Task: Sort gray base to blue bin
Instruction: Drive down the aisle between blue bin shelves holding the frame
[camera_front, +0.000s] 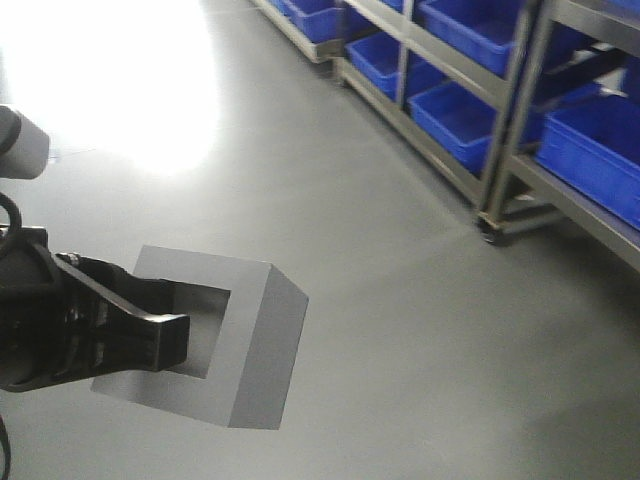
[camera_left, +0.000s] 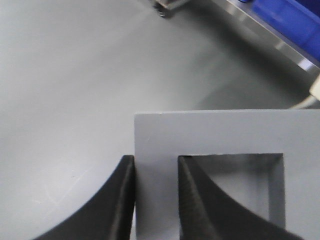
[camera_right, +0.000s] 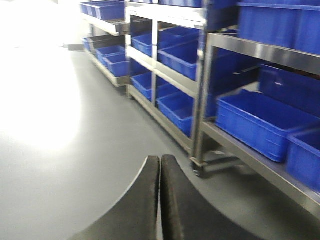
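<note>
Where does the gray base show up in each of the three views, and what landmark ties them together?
Front view: gray base at lower left, held off the floor.
Left wrist: fills the lower right, one wall clamped by the left hand.
Right wrist: not in it; only the shut right hand and shelving.
Shared landmark: the steel rack of blue bins, toward the right in every view.

Warehouse: steel racks (camera_right: 201, 100), blue bins (camera_right: 255, 122)

Steel shelving (camera_right: 201, 100) on gray floor (camera_front: 400, 300)
</note>
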